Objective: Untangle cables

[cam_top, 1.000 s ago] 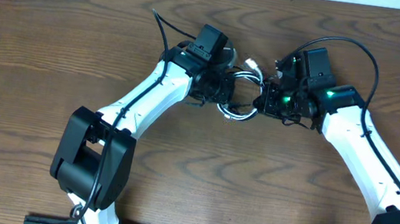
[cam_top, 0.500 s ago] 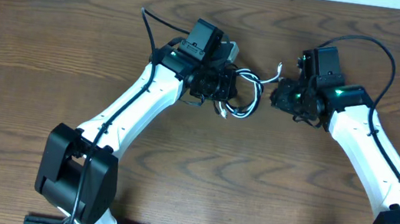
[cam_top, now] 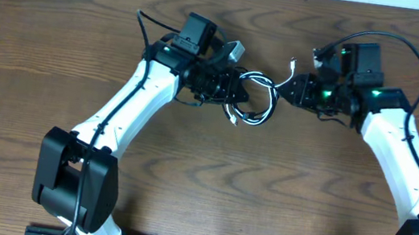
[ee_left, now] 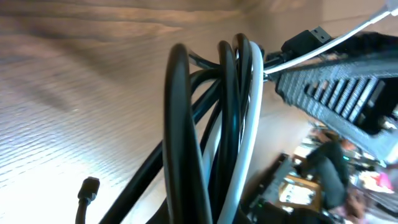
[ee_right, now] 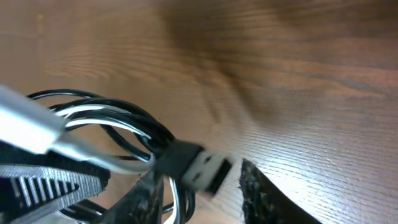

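— Where are the cables [cam_top: 254, 101]?

— On the far half of the table [cam_top: 32, 110], between the two arms. They form a small coil of black loops with one white cord [ee_left: 247, 124] among them, at the tip of the left gripper [cam_top: 233, 88].

— Is it holding them?

— Yes, the left gripper is clenched on the coil's left side. Its wrist view has the loops in the middle, black strands and the white one side by side, and they leave most of what lies behind in view.

— And the right gripper [cam_top: 297, 89]?

— It's just beside the coil, on the other side, with its jaws apart. In its wrist view a black USB plug [ee_right: 202, 169] sits in the gap between the fingers. A sliver of wood shows between the plug and one finger, so it looks released, not pinching.

— Any loose ends?

— The white cord runs from the coil toward the right gripper, and a white plug end [cam_top: 292, 64] points to the table's far edge. A small black plug [ee_left: 89, 186] shows low against the wood in the left wrist view.

— What else is around?

— The arms' thick black wires [cam_top: 401, 47] arch over each wrist, apart from the coil. A green light [cam_top: 375, 94] glows on the right arm. From overhead, the left gripper's body covers the coil's left edge.
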Robot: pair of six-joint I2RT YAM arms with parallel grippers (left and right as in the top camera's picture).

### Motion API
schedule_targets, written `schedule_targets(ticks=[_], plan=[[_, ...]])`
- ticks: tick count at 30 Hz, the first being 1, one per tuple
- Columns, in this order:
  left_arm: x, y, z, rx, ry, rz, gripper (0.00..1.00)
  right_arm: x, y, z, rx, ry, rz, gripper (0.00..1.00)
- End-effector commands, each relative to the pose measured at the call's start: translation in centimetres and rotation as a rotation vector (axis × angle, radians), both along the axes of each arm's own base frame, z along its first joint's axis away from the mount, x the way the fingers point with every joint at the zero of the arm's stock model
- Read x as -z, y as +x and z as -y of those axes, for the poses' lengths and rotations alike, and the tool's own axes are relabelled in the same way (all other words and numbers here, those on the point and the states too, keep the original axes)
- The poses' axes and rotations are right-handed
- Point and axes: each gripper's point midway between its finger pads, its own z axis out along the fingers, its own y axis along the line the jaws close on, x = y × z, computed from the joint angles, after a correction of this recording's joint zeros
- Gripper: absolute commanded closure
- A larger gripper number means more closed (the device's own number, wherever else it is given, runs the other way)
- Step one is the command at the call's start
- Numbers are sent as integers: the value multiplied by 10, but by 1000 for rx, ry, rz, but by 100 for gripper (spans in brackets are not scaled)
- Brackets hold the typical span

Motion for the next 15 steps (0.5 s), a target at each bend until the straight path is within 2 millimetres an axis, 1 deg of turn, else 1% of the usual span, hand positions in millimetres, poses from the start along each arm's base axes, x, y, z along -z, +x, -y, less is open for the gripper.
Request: schedule_targets(ticks=[1, 7, 11, 13, 15], plan=[[-20, -9, 5, 60, -116, -7, 93, -27, -5, -11, -114, 87, 83, 66], [-36, -13, 7, 92, -215, -26, 93, -30, -8, -15, -201, 76, 153, 69], [-49, -17, 12, 131, -296, -28, 93, -30, -7, -15, -222, 66, 177, 75], [-54, -19, 14, 146, -323, -31, 93, -30, -7, -15, -226, 63, 183, 80], [-56, -21, 15, 154, -338, -36, 92, -27, -4, -11, -214, 32, 188, 92]])
